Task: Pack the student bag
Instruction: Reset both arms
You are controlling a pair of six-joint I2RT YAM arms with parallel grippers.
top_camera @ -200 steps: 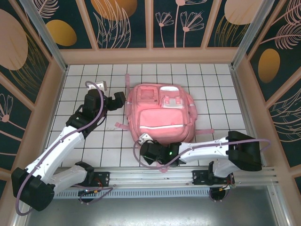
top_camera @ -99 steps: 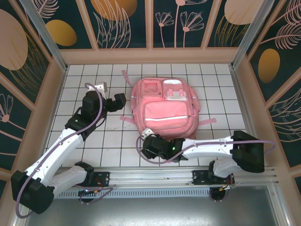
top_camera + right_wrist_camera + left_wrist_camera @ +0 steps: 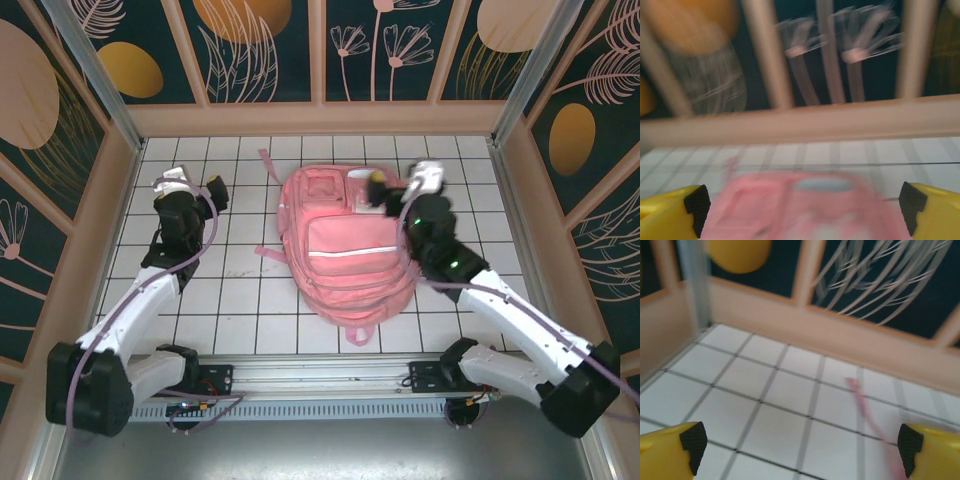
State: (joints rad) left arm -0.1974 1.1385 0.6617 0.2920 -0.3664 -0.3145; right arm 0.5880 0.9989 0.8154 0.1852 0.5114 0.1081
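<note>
The student bag [image 3: 350, 250] is a large pink backpack with silvery strips, lying flat in the middle of the white tiled floor with its front pockets up. My right gripper [image 3: 385, 188] hangs over its far right corner. In the blurred right wrist view the bag [image 3: 805, 210] lies below the gripper [image 3: 802, 202], whose yellow fingers [image 3: 670, 210] stand wide apart and open. My left gripper [image 3: 212, 190] is off the bag's far left, over bare tiles. It is open [image 3: 800, 440] and holds nothing; a loose pink strap [image 3: 862, 400] trails ahead of it on the right.
Wooden walls [image 3: 320, 118] with dark painted panels close in the floor on three sides. Pink straps stick out from the bag at the far left [image 3: 268, 165], the left side [image 3: 265, 252] and the near end [image 3: 358, 335]. The metal rail [image 3: 320, 375] with the arm bases runs along the near edge.
My right arm has swung from the bag's near edge up to its far right corner. The left gripper has drawn back to the left. The bag has slid slightly.
</note>
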